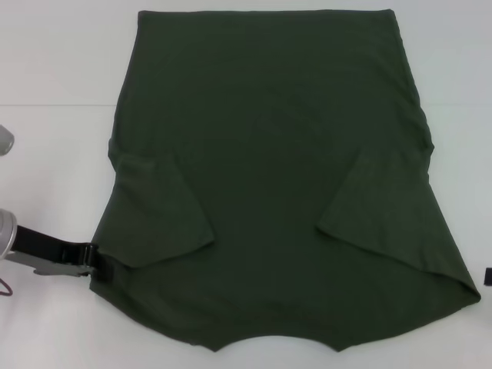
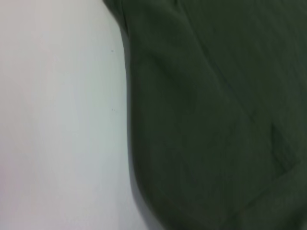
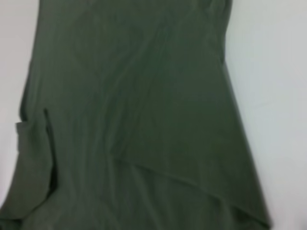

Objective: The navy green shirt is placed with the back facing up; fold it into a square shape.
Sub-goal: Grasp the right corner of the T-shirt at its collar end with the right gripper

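Your navy green shirt [image 1: 269, 177] lies flat on the white table [image 1: 54, 61], plain side up, collar edge toward the robot and hem on the far side. Both sleeves are already folded inward onto the body: the left sleeve [image 1: 157, 211] and the right sleeve [image 1: 384, 204] each lie as an angled flap over the back panel.

Your left gripper [image 1: 98, 263] sits low at the shirt's near left corner, beside the left sleeve fold and at the fabric edge. You cannot tell from these views whether its fingers are open or closed on the cloth. The right gripper is not visible in the head view; only a dark sliver shows at the table's right margin, close to the shirt's near right corner.

Judged from this layout, the step in hand is taking the shoulder corners for the lengthwise fold. The next move calls for a matching hold at the near right corner, then carrying both corners evenly toward the hem.
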Available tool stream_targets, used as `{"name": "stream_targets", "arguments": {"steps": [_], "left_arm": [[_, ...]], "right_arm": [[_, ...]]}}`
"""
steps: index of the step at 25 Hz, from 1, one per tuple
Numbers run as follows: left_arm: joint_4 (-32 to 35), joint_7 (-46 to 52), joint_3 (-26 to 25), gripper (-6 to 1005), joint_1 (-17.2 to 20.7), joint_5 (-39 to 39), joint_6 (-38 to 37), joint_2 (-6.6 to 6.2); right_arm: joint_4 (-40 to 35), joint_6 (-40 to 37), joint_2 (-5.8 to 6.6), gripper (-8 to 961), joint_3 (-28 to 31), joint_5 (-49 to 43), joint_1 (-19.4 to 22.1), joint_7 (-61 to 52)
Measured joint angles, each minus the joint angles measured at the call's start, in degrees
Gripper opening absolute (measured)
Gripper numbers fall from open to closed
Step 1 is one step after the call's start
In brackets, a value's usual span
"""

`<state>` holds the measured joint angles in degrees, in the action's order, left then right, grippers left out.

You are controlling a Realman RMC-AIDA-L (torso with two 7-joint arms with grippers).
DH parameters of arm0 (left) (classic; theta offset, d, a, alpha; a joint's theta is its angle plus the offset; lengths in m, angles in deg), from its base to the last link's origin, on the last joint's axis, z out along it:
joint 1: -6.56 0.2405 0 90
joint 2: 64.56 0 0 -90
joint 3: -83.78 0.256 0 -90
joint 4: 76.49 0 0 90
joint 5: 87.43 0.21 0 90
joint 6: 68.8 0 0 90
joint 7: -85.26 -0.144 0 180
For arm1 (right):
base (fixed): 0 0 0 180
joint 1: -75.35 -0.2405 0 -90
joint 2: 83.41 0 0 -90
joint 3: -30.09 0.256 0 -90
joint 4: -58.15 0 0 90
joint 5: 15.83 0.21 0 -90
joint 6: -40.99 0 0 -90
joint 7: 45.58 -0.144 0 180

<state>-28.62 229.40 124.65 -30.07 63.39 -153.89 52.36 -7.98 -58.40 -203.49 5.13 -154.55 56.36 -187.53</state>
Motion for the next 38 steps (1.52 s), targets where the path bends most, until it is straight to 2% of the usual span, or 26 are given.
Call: {"name": "stream_targets", "arguments": {"steps": [4,11,19,25,38], "left_arm": [[-1.0,-0.1,0.0,36,-0.3,0.0,0.6,-0.23],[-1.3,-0.1,0.0,36,-0.2,0.0,0.9,-0.30],[-1.3,-0.1,0.2,37,0.0,0.2,0.9,-0.40],[-1.3,-0.1,0.4,37,0.0,0.2,0.9,-0.38],[-1.3,-0.2,0.4,37,-0.2,0.2,1.0,-0.20]], "right_arm": [[3.5,0.7,0.05,868,2.6,0.2,0.0,2.7],[3.8,2.8,0.50,864,3.4,-0.3,0.8,3.1],[6.1,5.7,0.54,860,3.3,-2.0,0.3,2.3],[9.9,8.4,1.07,857,2.3,-2.0,-0.4,2.7],[13.0,10.7,1.51,850,0.6,-2.1,-2.3,2.7]]}}
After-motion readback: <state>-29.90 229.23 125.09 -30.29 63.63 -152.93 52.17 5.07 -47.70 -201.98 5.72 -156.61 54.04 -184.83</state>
